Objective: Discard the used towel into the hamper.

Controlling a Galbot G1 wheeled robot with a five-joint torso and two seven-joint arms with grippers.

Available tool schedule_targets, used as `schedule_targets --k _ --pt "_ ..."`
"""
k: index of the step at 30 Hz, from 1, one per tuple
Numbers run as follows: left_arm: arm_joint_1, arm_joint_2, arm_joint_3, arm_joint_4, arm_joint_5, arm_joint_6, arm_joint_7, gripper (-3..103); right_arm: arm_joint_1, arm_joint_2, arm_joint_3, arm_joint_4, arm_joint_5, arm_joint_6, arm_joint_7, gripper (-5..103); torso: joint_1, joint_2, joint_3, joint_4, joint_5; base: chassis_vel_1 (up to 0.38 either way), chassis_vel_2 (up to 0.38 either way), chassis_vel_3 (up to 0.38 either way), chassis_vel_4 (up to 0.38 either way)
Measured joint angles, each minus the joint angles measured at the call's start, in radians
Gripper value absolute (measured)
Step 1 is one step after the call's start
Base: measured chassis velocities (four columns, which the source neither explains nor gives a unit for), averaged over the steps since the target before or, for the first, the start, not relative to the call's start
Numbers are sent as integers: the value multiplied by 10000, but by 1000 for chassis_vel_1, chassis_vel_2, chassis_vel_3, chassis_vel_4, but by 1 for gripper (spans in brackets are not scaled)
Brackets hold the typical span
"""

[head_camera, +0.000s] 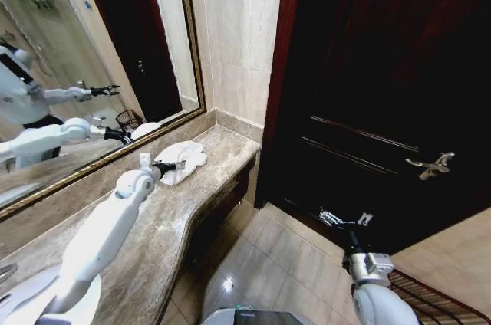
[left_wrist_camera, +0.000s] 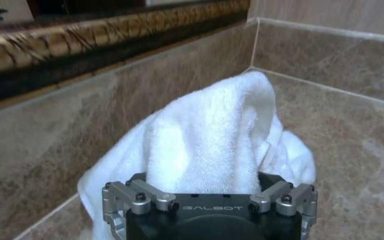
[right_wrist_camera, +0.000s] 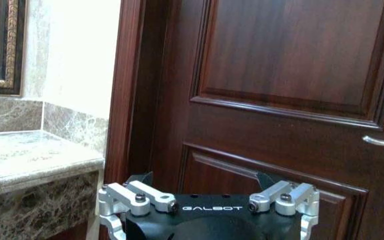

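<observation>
The used towel (head_camera: pixel 184 158) is white and lies bunched on the marble counter (head_camera: pixel 153 233) near the corner under the mirror. My left gripper (head_camera: pixel 172 165) is down at it. In the left wrist view the towel (left_wrist_camera: pixel 212 135) rises in a peak between the spread jaws, whose silver parts show in front of the cloth. My right gripper (head_camera: pixel 345 220) hangs open and empty in front of the dark wooden door (head_camera: pixel 383 72); its dark fingertips (right_wrist_camera: pixel 142 178) stand wide apart. The hamper (head_camera: pixel 437 298), dark wire mesh, shows at the lower right on the floor.
A gold-framed mirror (head_camera: pixel 92 57) runs along the wall behind the counter and reflects my arms. The door has a metal handle (head_camera: pixel 430 164). Tiled floor (head_camera: pixel 284 264) lies open between the counter's front edge and the door.
</observation>
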Motion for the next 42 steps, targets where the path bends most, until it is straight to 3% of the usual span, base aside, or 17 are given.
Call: schedule_targets --k 16,35,38,42 --pt "-180 -290 327 642 403 -664 141 100 -62 112 2 290 0 114 102 100 -1 0 0 0 -2 0 0 0 0" --pt "26 -227 32 545 403 -963 130 49 193 32 -101 302 92 -76 201 100 0 0 0 2 -3 0 0 0 0" --pt "190 -229 -61 326 403 -1349 134 38 179 19 -83 357 150 -81 238 100 0 0 1 1 -5 0 0 0 0" --pt "423 -234 -219 8 462 -1825 113 34 156 8 -55 412 215 -84 254 100 0 0 1 -1 -5 0 0 0 0"
